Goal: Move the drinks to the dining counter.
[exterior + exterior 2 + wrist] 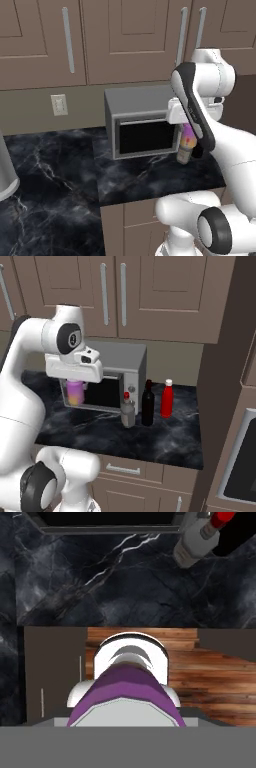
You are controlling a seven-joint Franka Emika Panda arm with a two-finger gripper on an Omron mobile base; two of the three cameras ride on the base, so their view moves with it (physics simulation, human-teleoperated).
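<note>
Gripper jaws are pinching the pink-purple can, carrying it lifted clear of the black marble cabinet counter, in front of the microwave. Judging by this, one drink is being transported and none is resting on the dining counter yet. Waiting right of the microwave are the squat red-capped bottle, dark wine bottle and slim red bottle.
</note>
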